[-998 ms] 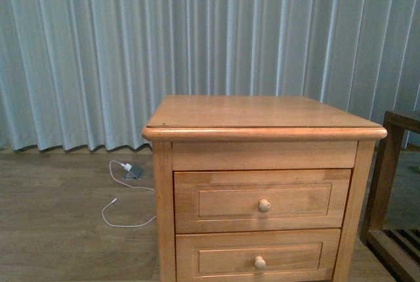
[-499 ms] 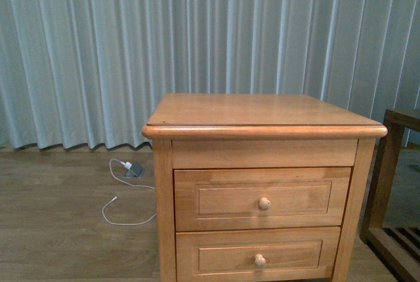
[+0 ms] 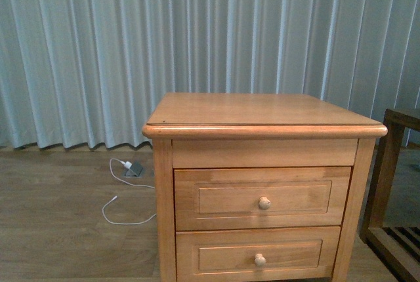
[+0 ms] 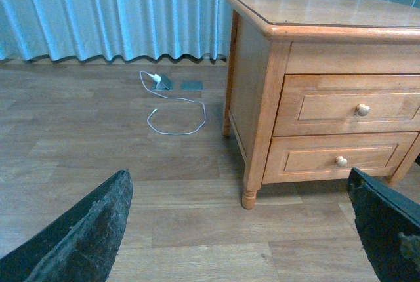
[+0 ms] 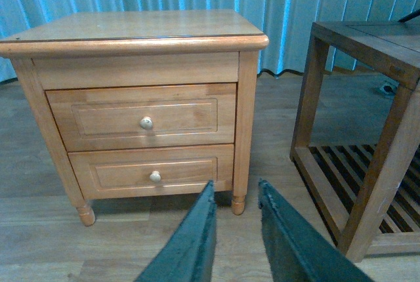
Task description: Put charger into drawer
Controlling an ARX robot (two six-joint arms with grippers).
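The charger is on the floor left of the nightstand. The drawer [image 3: 262,198] is the upper one of a light-wood nightstand and is closed, with its round knob facing me; it also shows as the drawer [image 4: 357,106] and the drawer [image 5: 144,117]. My left gripper [image 4: 239,229] hangs open over bare floor, to the left of and in front of the nightstand, its dark fingers [image 4: 85,236] wide apart and empty. My right gripper [image 5: 235,190] is partly open and holds nothing, low in front of the nightstand's right front leg. Neither gripper shows in the front view.
The charger, a white plug with a thin white cable [image 3: 128,166], lies on the floor left of the nightstand, by the curtain, also seen as the white plug [image 4: 154,79]. The lower drawer [image 3: 259,256] is closed. A dark wooden side table [image 5: 367,98] stands to the right.
The nightstand sits a touch higher in the front view, so the camera has shifted slightly. Nothing else has moved.
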